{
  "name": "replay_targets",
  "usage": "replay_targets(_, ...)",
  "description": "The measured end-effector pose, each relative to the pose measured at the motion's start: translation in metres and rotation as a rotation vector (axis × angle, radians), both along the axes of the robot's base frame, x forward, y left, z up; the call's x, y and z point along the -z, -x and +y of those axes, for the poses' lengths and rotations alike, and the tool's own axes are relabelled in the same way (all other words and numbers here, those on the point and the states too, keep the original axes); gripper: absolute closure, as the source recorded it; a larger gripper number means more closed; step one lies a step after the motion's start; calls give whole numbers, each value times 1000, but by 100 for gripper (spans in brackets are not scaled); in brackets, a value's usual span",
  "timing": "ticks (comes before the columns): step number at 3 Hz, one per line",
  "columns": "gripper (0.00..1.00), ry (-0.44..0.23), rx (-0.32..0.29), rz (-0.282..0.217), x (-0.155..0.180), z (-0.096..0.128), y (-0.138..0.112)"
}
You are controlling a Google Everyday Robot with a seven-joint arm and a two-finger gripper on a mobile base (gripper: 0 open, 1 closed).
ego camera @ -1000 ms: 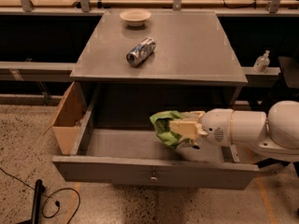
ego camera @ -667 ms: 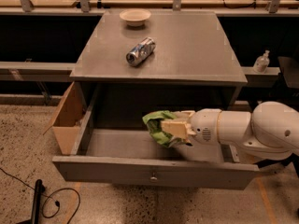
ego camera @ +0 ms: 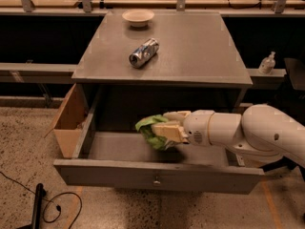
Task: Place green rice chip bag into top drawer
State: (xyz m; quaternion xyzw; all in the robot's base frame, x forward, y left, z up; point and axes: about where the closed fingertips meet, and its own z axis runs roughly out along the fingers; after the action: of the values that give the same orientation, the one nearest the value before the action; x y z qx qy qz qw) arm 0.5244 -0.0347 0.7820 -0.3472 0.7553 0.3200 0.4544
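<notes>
The green rice chip bag [ego camera: 149, 129] is crumpled and in my gripper [ego camera: 164, 128], which is opening above the middle of the open top drawer [ego camera: 157, 172]. The bag hangs a little above the drawer floor. The drawer is pulled fully out from under the grey table, its flat front panel and small knob facing the camera. My white arm [ego camera: 248, 132] reaches in from the right across the drawer.
A silver-blue can [ego camera: 143, 52] lies on its side on the grey table top [ego camera: 190, 51], and a pale bowl [ego camera: 138, 17] sits at the back. A brown cardboard box [ego camera: 69, 120] stands left of the drawer. A black cable lies on the floor at lower left.
My gripper has carried the green bag leftward over the drawer, from its right side toward the middle.
</notes>
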Motion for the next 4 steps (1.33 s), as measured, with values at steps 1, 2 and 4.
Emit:
replay_targets(1,0,26,59,-38,-10,-9,-10)
replay_targets(2,0,28,145,-72,-28,-27,-25)
replay_targets(4,0,-16,354,-206,-116,-119,-48)
